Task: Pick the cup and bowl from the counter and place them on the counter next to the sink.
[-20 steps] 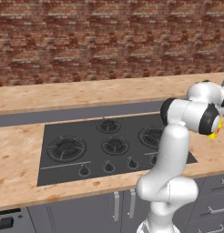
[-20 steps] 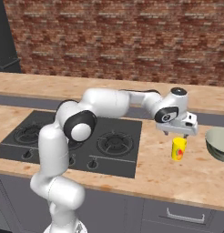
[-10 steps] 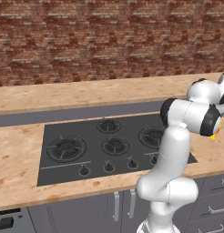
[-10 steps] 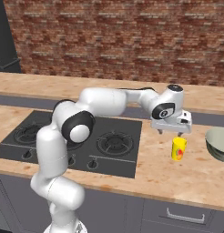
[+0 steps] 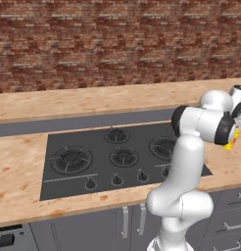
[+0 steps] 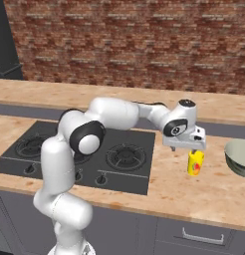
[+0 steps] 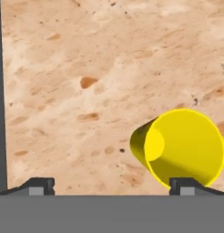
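One small yellow cup (image 6: 195, 163) stands upright on the wood-grain counter (image 6: 204, 191), just right of the black stove top (image 6: 84, 154) and left of the bowl (image 6: 239, 157). Seen from the right base camera, it bears a reddish mark low on its side, too small to read. From the left base camera only a sliver of the cup (image 5: 230, 143) peeks out past the arm's dark joint, close to the picture's right edge; the rest is hidden behind the arm. The hand camera looks down into the cup (image 7: 186, 145): its open mouth and yellow inside show, and its lower rim is cut off behind the right fingertip.

The gripper (image 6: 193, 149) hangs just above the cup, its fingers hard to make out under the white hand. In the hand camera the two dark fingertips (image 7: 38, 185) stand wide apart at the bottom, spread and holding nothing; the cup lies toward the right-hand one, not centred between them. Whether that finger touches the rim cannot be told.

The bowl is pale grey-green and sits on the counter near the cup, apart from it, cut off by the right edge of the picture. Behind the counter runs a red brick wall (image 6: 124, 45).
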{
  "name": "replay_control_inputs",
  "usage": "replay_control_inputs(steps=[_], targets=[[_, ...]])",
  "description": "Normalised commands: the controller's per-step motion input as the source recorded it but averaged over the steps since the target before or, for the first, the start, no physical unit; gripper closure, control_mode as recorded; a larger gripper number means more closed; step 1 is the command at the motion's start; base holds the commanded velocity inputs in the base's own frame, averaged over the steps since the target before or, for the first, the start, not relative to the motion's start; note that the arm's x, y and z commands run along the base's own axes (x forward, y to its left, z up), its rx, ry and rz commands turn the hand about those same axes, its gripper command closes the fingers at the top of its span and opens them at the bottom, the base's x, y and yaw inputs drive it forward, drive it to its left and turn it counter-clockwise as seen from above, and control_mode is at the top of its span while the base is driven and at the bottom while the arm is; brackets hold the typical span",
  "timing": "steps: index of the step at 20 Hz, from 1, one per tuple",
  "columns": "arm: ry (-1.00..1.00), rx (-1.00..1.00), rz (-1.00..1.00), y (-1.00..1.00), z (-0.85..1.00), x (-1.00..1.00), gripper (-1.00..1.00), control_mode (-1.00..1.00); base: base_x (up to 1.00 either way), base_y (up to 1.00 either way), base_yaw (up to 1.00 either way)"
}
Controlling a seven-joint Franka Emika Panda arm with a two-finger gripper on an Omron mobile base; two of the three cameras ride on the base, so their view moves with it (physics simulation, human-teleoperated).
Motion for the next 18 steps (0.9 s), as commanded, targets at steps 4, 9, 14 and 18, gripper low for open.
replay_control_inputs(steps=[4,9,14,18], targets=[[0.00,0.00,0.00,-0.02,-0.12,0.10,-1.00,-1.00,0.00,0.00,0.00],[0.00,0.00,0.00,0.00,-0.15,0.08,-1.00,-1.00,0.00,0.00,0.00],[0.00,0.00,0.00,-0.03,-0.16,0.05,-1.00,-1.00,0.00,0.00,0.00],[0.00,0.00,0.00,-0.11,-0.06,0.11,-1.00,-1.00,0.00,0.00,0.00]])
